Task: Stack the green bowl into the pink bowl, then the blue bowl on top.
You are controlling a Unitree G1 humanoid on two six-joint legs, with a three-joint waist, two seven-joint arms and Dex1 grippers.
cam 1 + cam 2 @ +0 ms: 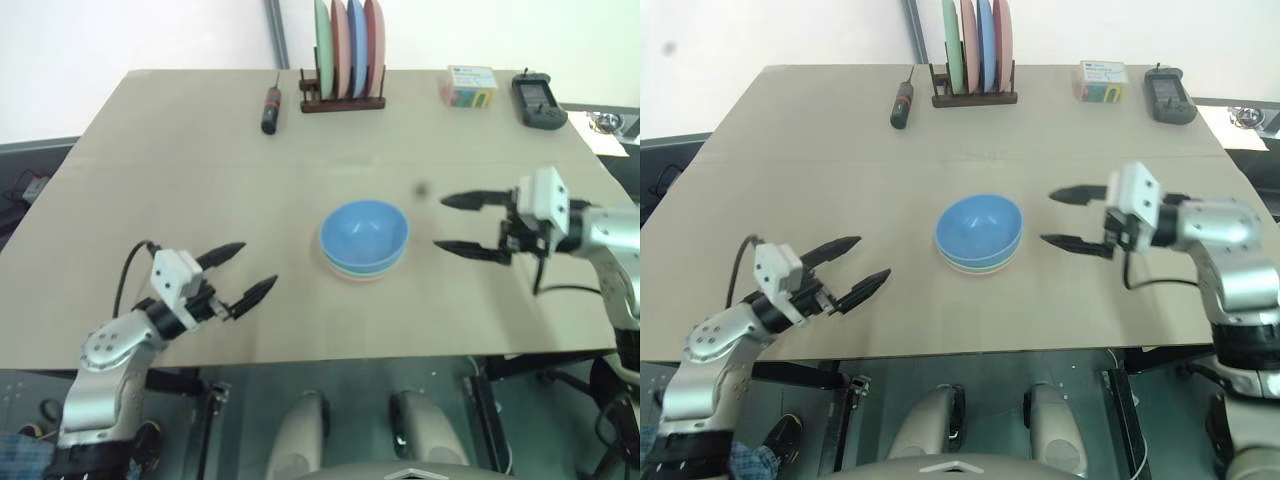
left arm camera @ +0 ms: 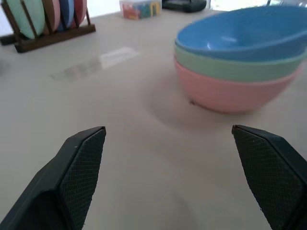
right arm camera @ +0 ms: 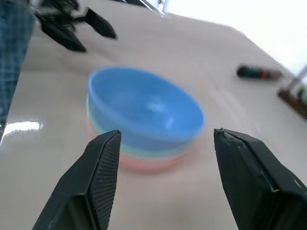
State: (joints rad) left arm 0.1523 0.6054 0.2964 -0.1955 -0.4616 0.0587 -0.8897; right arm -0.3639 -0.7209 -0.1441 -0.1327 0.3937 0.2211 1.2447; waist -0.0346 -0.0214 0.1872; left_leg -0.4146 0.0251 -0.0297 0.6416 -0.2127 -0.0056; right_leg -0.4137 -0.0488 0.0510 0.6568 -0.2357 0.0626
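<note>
The scene is brightly and evenly lit, with soft, pale light across the tan table (image 1: 180, 150). A faint, diffuse shadow lies on the table around the base of the pink bowl (image 2: 230, 93). Beyond that bowl, a whitish patch of glare shines on the tabletop. In the right wrist view, the blue bowl (image 3: 144, 108) looks smeared by motion blur, and another bright reflection sits on the table beside it. The background past the far table edge is washed out to near white.
</note>
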